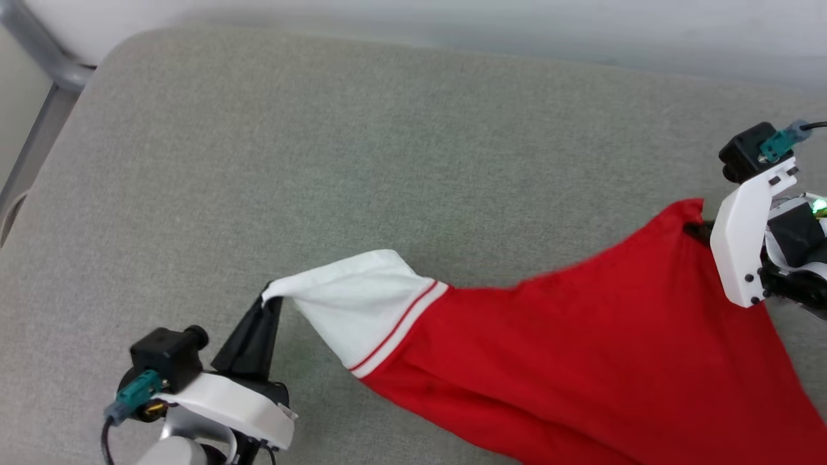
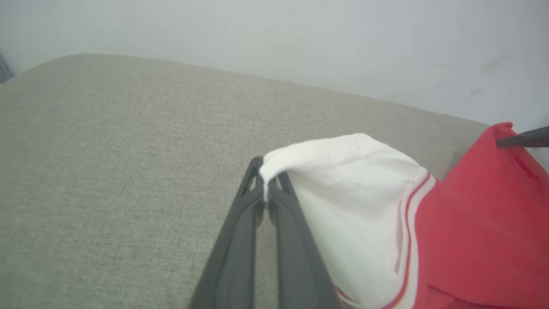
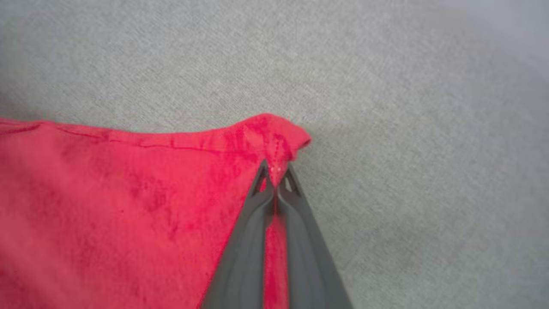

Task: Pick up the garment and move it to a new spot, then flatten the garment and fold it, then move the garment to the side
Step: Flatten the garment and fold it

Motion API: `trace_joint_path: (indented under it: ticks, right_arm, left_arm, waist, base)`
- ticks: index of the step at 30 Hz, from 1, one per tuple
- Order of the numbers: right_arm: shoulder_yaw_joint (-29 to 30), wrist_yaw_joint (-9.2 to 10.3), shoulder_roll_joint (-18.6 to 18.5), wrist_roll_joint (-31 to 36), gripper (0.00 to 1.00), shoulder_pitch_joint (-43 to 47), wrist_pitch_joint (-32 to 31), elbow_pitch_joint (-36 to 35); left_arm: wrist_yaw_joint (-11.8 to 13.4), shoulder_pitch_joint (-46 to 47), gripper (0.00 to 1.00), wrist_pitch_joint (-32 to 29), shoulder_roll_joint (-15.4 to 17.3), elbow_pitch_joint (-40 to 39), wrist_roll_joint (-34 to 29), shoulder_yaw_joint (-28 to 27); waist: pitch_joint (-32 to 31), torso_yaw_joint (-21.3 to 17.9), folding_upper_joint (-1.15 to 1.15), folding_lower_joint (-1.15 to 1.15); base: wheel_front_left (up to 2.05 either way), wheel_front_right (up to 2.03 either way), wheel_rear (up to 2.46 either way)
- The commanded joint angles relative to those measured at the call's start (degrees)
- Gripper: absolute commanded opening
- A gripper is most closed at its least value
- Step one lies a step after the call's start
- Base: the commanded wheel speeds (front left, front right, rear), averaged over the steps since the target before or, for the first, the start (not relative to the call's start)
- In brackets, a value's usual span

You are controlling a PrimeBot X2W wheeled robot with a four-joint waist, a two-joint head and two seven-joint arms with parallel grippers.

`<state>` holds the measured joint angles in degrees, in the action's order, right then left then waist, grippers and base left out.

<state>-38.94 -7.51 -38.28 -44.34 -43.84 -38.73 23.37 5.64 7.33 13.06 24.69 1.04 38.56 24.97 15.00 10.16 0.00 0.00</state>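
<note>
The garment [image 1: 568,349], a red jersey with a white sleeve and red-white striped trim, hangs stretched between my two grippers above the grey cushion. My left gripper [image 1: 266,302] at the lower left is shut on the tip of the white sleeve [image 2: 343,201], its fingers [image 2: 240,231] pinching the cloth. My right gripper [image 1: 698,229] at the right is shut on a red corner [image 3: 274,137] of the garment. The letters and number on the front are hidden.
The grey fabric cushion [image 1: 323,161] spreads under the garment, with its back edge against a pale wall [image 2: 300,38]. A metal frame leg [image 1: 39,97] stands off the cushion's far left corner.
</note>
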Motion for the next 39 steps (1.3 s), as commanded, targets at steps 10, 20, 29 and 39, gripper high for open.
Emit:
trace_joint_path:
  ticks: [10, 20, 29, 39]
  right_arm:
    - [3.1, 0.05, -2.3, -2.8, 0.00, 0.0, 11.8, -7.0]
    - [12.0, 0.05, -1.1, -0.7, 0.00, -1.3, 17.2, -12.1]
    - [20.5, 0.05, 1.7, 3.5, 0.00, -4.6, 16.4, -17.1]
    - [24.9, 0.06, 4.7, 10.5, 0.00, -22.2, 12.6, -16.0]
  left_arm:
    - [2.0, 4.4, 0.00, -2.8, 5.4, -7.2, -0.6, -4.5]
    - [1.7, 17.3, 0.00, -7.3, 9.0, -11.7, -2.2, -7.2]
    - [0.0, 32.5, 0.00, -11.7, 10.0, -11.8, -3.9, -7.2]
    - [-3.6, 56.2, 0.00, -14.9, 7.6, -3.6, -5.2, -6.3]
  waist:
    - [-7.7, -4.8, 0.00, 0.00]
    - [-9.2, -6.2, 0.00, 0.00]
    - [-6.0, -6.9, 0.00, 0.00]
    - [6.1, -6.4, 0.00, 0.00]
  base:
    - [0.00, 0.00, 0.00]
    - [0.00, 0.00, 0.00]
    - [0.00, 0.00, 0.00]
    - [0.00, 0.00, 0.00]
